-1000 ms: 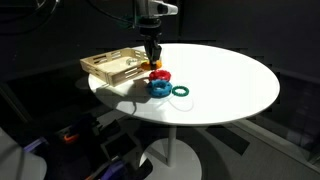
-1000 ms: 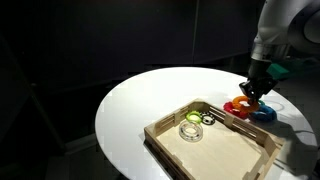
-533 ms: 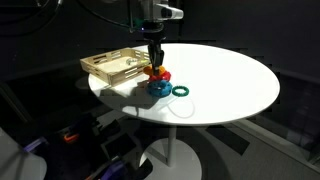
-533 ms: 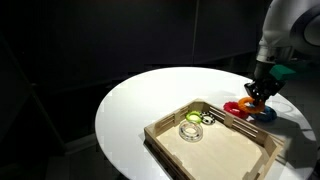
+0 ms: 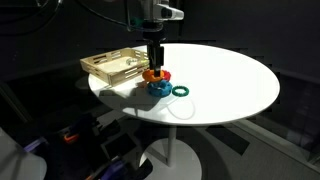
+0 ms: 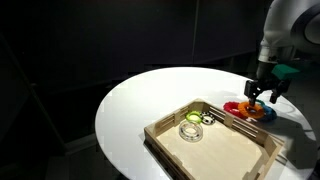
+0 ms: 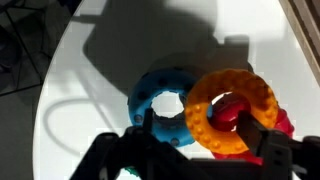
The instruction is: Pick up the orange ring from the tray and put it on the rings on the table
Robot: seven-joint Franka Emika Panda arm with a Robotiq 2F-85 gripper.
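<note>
The orange ring (image 7: pixel 232 110) lies flat on the red ring (image 5: pixel 165 76), its rim reaching over the blue ring (image 7: pixel 163 105). The stack sits near the table (image 5: pixel 230 80) edge, just beside the tray (image 5: pixel 112 66). The gripper (image 6: pixel 262 96) hangs right above the stack, claw apart and holding nothing. The green ring (image 5: pixel 181 91) lies just beside the blue one. A pale ring (image 6: pixel 192 130) lies inside the tray.

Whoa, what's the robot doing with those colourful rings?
The robot's gripper hangs just above the rings on the white table, jaws open. The orange ring lies on top of the red ring, right beside the blue ring. The green ring sits a little apart, and the wooden tray is nearby.
</note>
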